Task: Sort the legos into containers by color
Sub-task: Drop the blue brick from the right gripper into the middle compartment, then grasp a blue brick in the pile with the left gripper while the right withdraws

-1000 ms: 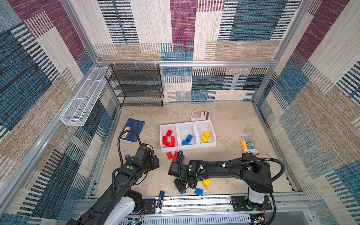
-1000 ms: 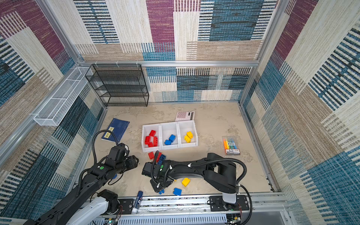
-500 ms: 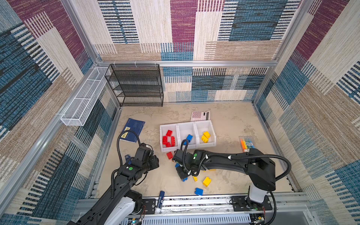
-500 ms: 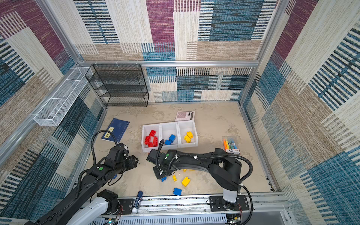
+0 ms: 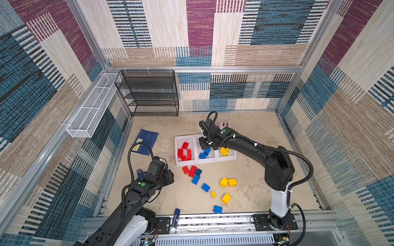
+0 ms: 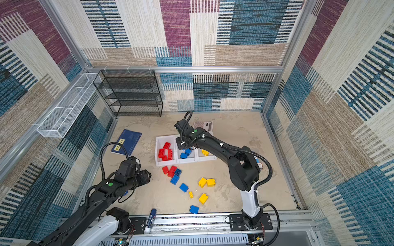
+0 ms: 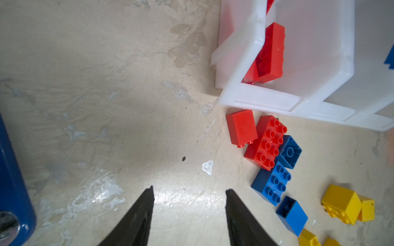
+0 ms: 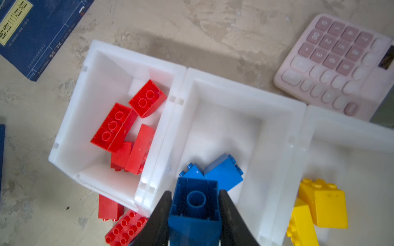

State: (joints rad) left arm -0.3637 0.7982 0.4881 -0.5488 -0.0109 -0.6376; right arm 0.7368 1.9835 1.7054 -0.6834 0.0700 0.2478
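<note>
We see the right gripper [image 8: 195, 192] clamped on a blue brick [image 8: 195, 204], one black finger pressed to each flank and the brick's hollow underside facing the wrist camera. It hangs over the middle bin [image 8: 277, 136] of the containers [image 5: 185, 163], a row of three joined white bins standing at about the middle of the table [image 5: 255, 132]. In both top views the arm reaches over the row from the right. Below the held brick, two more blue bricks [image 8: 223, 172] lie in that middle bin. The left bin [image 8: 70, 119] carries the red bricks [image 8: 115, 127] and the right bin [image 8: 351, 136] the yellow bricks [image 8: 322, 200]. The left gripper [image 7: 189, 189] is spread with nothing between its fingers, hovering over bare table toward the left edge, apart from every brick. Loose legos lie between the row and the table's near edge. A mixed cluster [image 5: 193, 172] of two red and two blue sits just in front of the left bin. Nearer us are a lone blue [image 5: 205, 187], a touching yellow pair [image 5: 228, 182], a tiny yellow [image 5: 213, 194], a larger yellow [image 5: 226, 198] and a last blue [image 5: 218, 209] close to the near edge. A glue stick [image 5: 176, 219] rests at that edge, a blue booklet [image 5: 146, 139] lies toward the left edge, and a pink calculator [image 8: 341, 64] sits just behind the row.
</note>
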